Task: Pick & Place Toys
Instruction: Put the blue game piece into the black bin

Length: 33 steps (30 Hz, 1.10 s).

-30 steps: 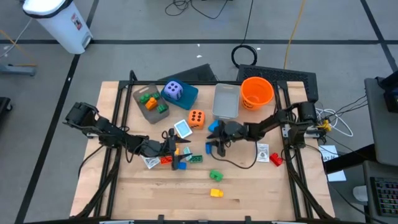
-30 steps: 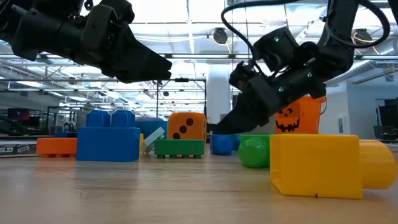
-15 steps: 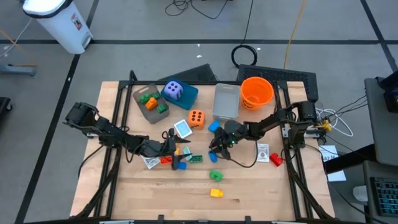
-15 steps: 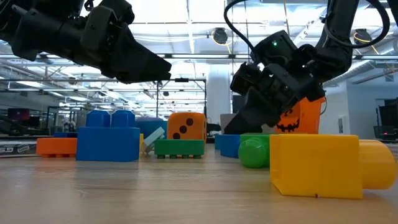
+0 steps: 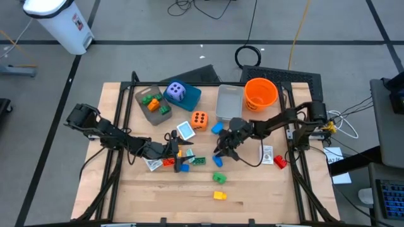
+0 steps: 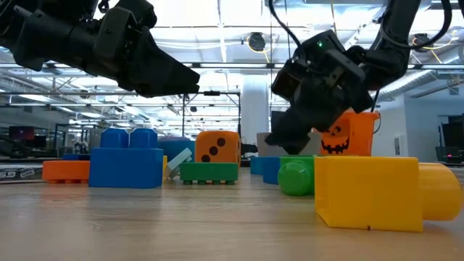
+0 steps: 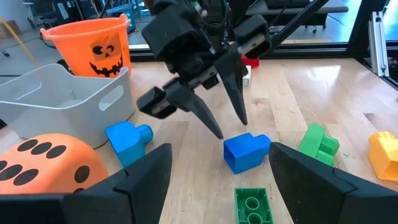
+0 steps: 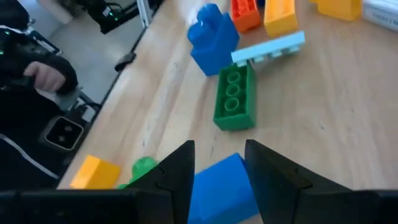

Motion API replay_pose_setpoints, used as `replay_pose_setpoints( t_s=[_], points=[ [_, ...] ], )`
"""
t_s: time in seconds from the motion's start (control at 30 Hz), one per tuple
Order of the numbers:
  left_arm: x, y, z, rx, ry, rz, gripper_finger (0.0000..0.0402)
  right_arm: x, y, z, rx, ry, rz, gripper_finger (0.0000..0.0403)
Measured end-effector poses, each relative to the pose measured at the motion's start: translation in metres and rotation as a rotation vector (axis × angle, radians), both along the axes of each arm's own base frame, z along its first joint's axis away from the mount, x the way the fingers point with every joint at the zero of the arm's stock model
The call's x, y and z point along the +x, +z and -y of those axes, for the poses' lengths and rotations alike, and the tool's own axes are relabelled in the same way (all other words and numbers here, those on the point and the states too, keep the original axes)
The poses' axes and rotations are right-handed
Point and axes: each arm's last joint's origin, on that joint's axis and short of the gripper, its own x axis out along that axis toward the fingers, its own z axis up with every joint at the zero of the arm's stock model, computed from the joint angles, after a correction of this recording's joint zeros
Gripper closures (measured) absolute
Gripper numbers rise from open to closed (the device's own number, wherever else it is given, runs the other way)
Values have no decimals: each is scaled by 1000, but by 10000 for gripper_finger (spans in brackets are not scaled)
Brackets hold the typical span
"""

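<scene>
Since a second ago, we see the right tool [image 5: 221,150] has risen a little, and the blue brick [image 5: 218,161] now lies close beneath it.

From above, the left tool [image 5: 178,149] hangs over the cluster of bricks near the centre, beside the flat card [image 5: 185,130] and the orange die [image 5: 199,119]. A green brick [image 5: 219,177] and a yellow brick [image 5: 219,195] lie toward the near edge, with bare wood all around them. The purple die [image 5: 176,92] sits on the teal box [image 5: 187,96] at the far edge, near the white tray [image 5: 229,102] and the orange bucket [image 5: 261,93].

At table height, the right tool [image 6: 279,141] hangs clear above the wood.

Through the left wrist camera, that arm's own fingers [image 7: 146,180] stand wide apart, holding nothing, while the right tool's tips straddle the air just above the blue brick [image 7: 246,151].

Through the right wrist camera, its fingers [image 8: 177,168] stand partly open, and the blue brick [image 8: 219,190] shows between them; we cannot tell whether they touch it.
</scene>
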Motion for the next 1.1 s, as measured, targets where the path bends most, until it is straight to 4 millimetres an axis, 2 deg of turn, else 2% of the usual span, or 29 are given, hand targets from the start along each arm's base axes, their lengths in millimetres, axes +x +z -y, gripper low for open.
replay_pose_setpoints(
  t_s=[0.37,0.77,1.1],
  points=[
    [0,1,0,0,0,10,124,-4,1,0,-43,-9,-47,266],
    [1,1,-3,-6,13,12,124,17,19,2,-117,55,-139,266],
    [1,1,-3,-6,13,12,124,17,19,2,-117,58,-152,266]
  ],
)
